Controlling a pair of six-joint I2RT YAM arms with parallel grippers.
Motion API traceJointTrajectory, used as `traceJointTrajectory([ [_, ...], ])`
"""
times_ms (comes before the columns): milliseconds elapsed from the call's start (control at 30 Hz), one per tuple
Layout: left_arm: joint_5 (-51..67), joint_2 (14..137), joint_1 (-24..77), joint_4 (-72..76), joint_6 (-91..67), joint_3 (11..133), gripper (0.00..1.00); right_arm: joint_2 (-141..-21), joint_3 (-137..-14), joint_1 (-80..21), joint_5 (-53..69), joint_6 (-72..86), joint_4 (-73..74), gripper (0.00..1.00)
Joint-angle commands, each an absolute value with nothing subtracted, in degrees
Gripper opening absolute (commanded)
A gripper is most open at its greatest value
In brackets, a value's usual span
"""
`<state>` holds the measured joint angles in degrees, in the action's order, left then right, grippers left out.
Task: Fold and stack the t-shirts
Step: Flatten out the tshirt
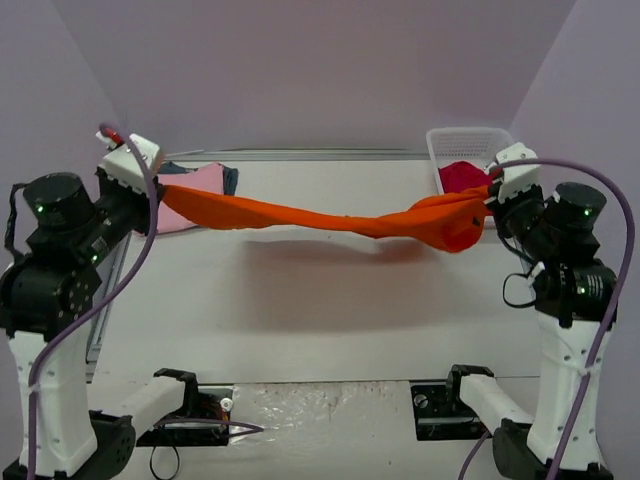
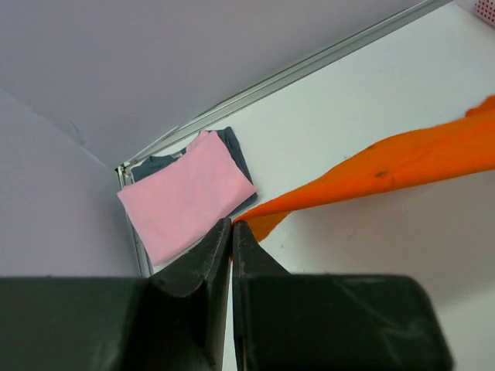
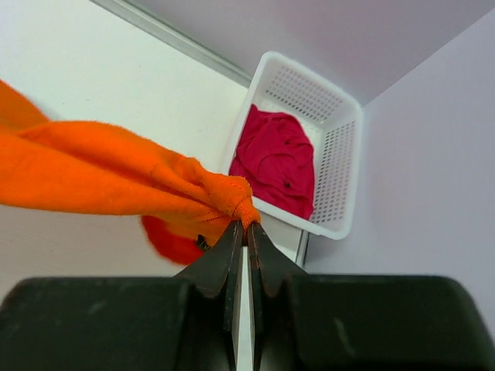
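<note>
Step in hand: the orange shirt (image 1: 330, 218) hangs stretched in the air between both arms, above the counter (image 1: 330, 300); by the look of it, spreading before the first fold.
Left claw (image 2: 232, 224): pinched tight on one end of the orange shirt, near the far left corner.
Right claw (image 3: 246, 226): pinched tight on the bunched other end, just beside the basket (image 3: 340, 154).
Done so far: pink shirt (image 2: 186, 197) lies folded on top of the blue-grey shirt (image 2: 236, 151).
Waiting: red shirt (image 3: 278, 162) lies crumpled in the basket.
Next move: likely lowering the twisted cloth flat onto the counter; the twist needs working out first.
</note>
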<state>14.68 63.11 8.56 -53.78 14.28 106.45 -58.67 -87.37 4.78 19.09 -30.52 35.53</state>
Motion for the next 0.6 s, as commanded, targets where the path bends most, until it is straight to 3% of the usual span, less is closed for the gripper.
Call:
traceJointTrajectory([
  [0,15.03,59.16,7.47,-54.93,13.88,102.84,0.02,-54.76,-83.86,4.75,18.37,-31.90,36.56,0.00],
  [33,15.29,58.37,7.38,-54.93,14.23,100.40,0.02,-54.32,-82.98,4.83,18.20,-32.95,36.91,0.04],
  [133,18.36,56.61,7.38,-55.28,15.90,97.13,0.03,-54.75,-80.34,4.75,19.07,-37.60,40.77,0.39],
  [167,19.41,56.34,7.38,-55.72,16.17,95.20,0.03,-55.02,-79.81,4.75,19.33,-38.14,42.52,0.44],
  [200,21.86,56.16,7.38,-56.07,16.78,94.14,0.02,-55.37,-78.93,4.83,20.03,-38.49,43.06,0.58],
  [300,25.65,55.72,7.38,-56.51,17.05,89.92,0.02,-56.07,-77.70,4.83,21.35,-39.02,44.03,0.73],
  [567,30.23,54.49,7.65,-57.39,19.51,81.75,0.02,-68.43,-77.61,4.48,34.17,-44.19,52.54,0.62],
])
